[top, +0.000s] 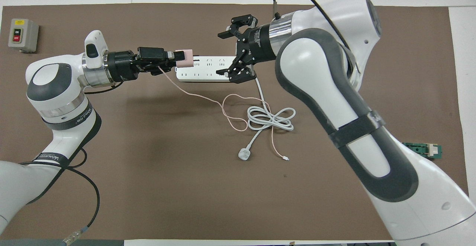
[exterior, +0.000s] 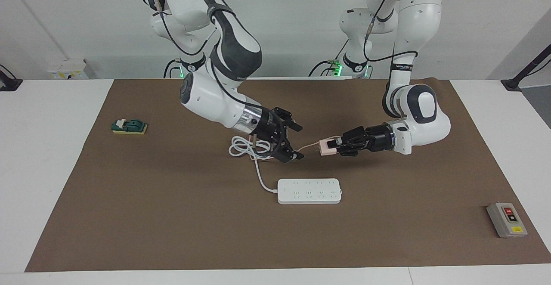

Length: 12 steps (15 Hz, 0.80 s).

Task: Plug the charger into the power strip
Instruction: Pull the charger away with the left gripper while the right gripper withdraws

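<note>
With the left gripper [exterior: 333, 146] clenched on the charger [exterior: 327, 146] and the right gripper [exterior: 292, 140] released, swing the prongs toward six o'clock, squarely over a power strip [exterior: 309, 190] socket.

The little pink charger [exterior: 328, 145] is up in the air, lying on its side, with its thin pink cable [top: 208, 99] hanging down to the mat, while the long white power strip [exterior: 309, 190] lies flat on the brown mat with its sockets facing up.
</note>
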Each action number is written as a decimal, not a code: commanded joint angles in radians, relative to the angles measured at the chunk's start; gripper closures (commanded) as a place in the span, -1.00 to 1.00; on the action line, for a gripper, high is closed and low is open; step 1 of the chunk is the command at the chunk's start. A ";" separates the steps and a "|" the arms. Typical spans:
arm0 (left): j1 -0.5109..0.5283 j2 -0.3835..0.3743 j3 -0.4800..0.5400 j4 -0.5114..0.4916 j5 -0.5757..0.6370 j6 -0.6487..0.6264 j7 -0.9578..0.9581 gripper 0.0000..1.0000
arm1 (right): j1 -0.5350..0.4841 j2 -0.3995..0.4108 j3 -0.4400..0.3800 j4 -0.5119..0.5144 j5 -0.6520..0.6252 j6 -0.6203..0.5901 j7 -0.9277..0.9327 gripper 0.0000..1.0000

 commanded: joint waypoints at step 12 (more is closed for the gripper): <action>-0.012 -0.155 0.072 0.195 1.050 0.076 -0.523 1.00 | -0.206 -0.118 -0.002 0.001 -0.255 -0.113 -0.152 -1.00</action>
